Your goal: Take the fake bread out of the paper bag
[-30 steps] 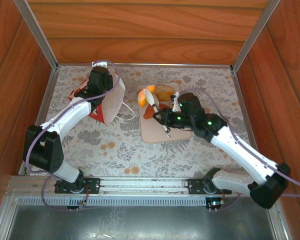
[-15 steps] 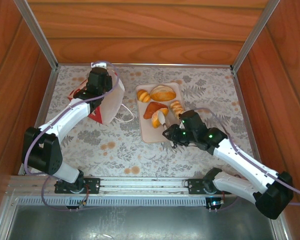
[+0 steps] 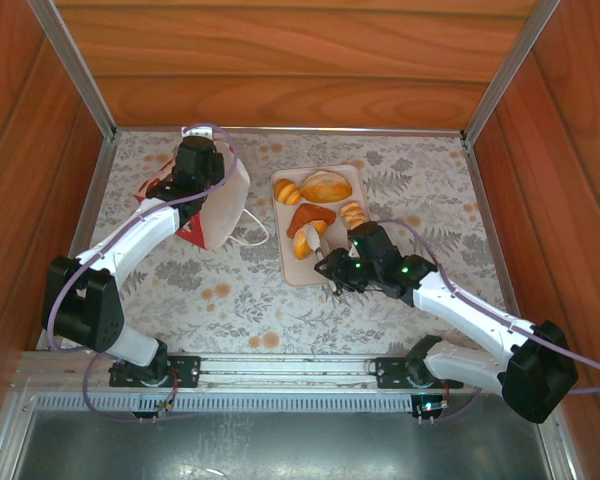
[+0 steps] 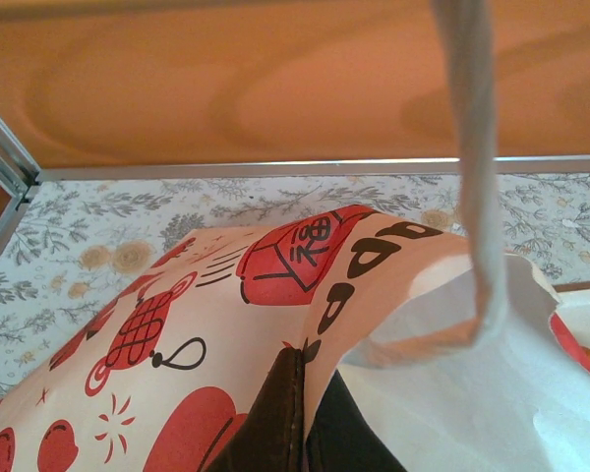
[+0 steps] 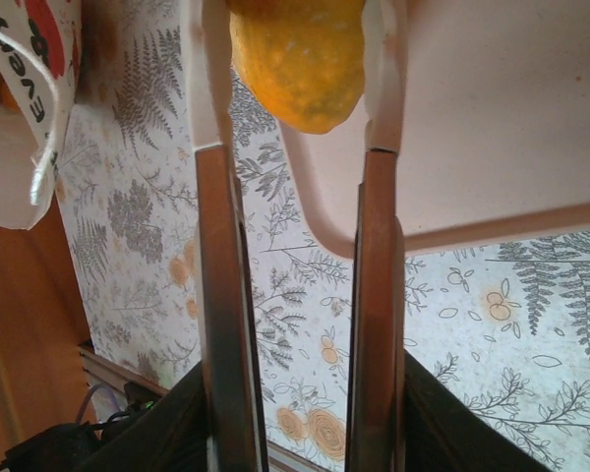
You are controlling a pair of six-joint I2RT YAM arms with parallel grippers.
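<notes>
Left gripper [image 4: 300, 433] is clamping the paper bag [image 3: 225, 205] at its edge. Right gripper [image 5: 293, 20] is holding 1 bread roll [image 5: 295, 69] above the tray [image 3: 310, 272].

You have a matt paper bag [image 4: 226, 324] with a cord handle [image 4: 477, 197], glossy plastic-looking fake bread [image 5: 295, 59], a smooth matt tray [image 5: 492, 118], varnished wood walls [image 3: 300, 60] and brushed metal rails [image 3: 290, 130].

Reddish-brown wooden wall panels [image 3: 300, 60] close in three sides of a table spread with a pale cloth printed with grey ferns and orange flowers [image 3: 420, 170], framed by slanting aluminium corner posts [image 3: 70, 65], with a grey metal sheet [image 3: 280, 445] along the near edge.
</notes>
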